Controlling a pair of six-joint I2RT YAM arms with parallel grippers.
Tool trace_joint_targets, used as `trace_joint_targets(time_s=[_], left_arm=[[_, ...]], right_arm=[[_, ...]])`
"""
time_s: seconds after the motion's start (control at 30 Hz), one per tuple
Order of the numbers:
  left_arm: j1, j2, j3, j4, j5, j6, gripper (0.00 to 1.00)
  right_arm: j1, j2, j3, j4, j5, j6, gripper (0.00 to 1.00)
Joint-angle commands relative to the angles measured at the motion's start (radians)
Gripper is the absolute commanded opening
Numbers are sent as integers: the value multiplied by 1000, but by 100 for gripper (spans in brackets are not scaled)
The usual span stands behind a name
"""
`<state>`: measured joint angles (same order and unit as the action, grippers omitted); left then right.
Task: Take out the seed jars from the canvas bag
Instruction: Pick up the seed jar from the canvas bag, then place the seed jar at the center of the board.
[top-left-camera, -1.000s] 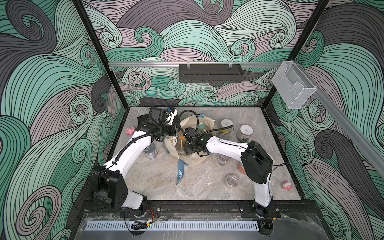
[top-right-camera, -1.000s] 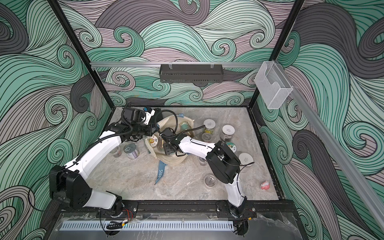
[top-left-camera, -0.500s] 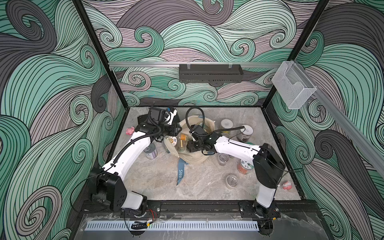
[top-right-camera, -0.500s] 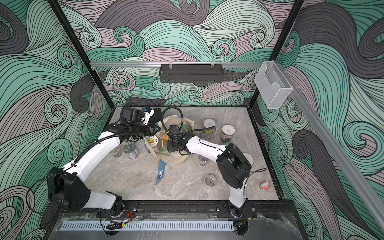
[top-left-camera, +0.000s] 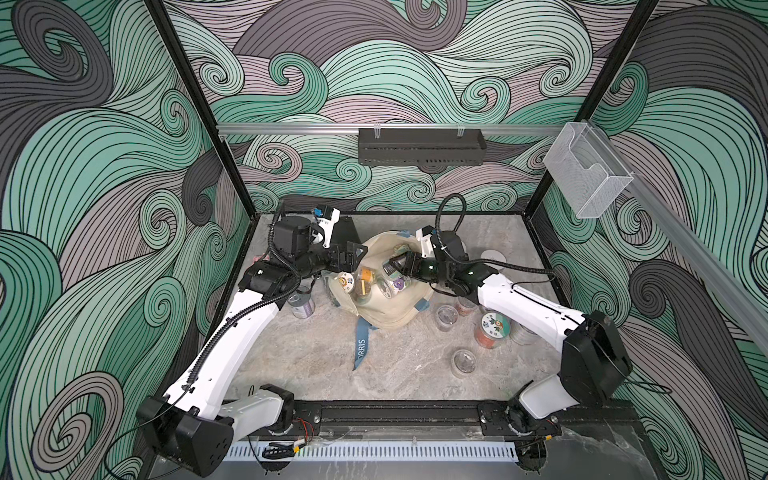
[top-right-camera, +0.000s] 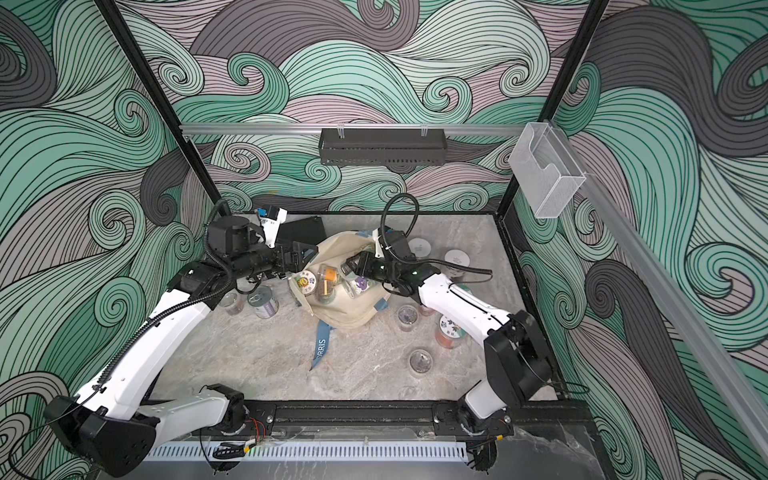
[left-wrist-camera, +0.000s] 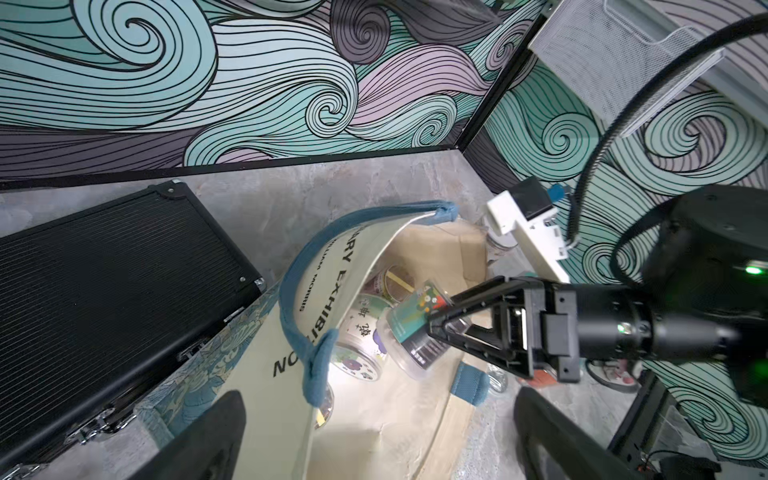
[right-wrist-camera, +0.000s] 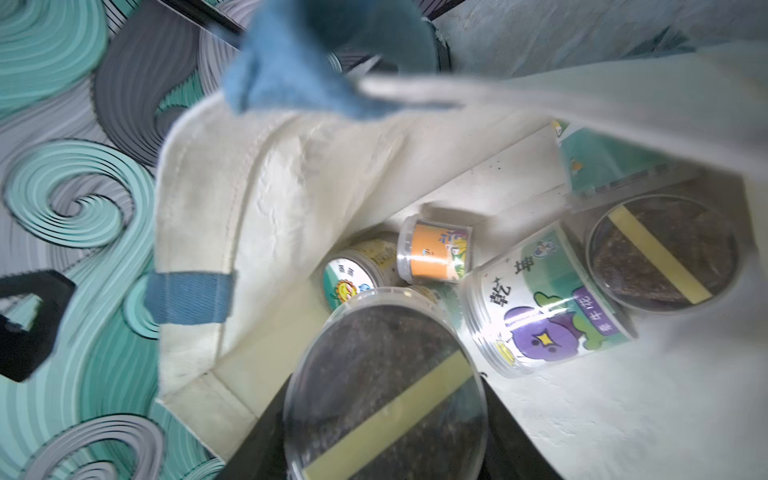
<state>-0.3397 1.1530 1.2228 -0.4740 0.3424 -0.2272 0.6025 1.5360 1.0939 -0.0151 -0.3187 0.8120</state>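
Your right hand (left-wrist-camera: 440, 316) pinches a seed jar (left-wrist-camera: 405, 322) to lift it from the canvas bag (left-wrist-camera: 374, 424); your left hand (top-left-camera: 353, 254) is spread, empty.

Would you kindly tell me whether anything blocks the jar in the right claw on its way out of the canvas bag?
Nothing visible does. The right claw is shut on a green-labelled seed jar at the open mouth of the canvas bag. The bag's raised side with the blue strap stands beside the jar and appears clear of it.

Over a dozen jars (top-left-camera: 492, 328), one bag (top-left-camera: 386, 312)
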Motion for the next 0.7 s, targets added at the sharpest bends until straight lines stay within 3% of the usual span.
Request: trace_joint_targets(time_s=[0.0, 0.23, 0.43, 0.67], left_arm=[[-25, -44, 16, 30, 56, -59, 99], [-99, -93, -69, 112, 95, -96, 99], [-110, -110, -126, 242, 136, -124, 99], [-109, -69, -107, 285, 130, -185, 99]], right_arm=[[-28, -42, -58, 226, -174, 202, 51], [-67, -86, -112, 488, -299, 479, 52], [-66, -86, -151, 743, -341, 719, 52], [-63, -113, -185, 871, -331, 846, 51]])
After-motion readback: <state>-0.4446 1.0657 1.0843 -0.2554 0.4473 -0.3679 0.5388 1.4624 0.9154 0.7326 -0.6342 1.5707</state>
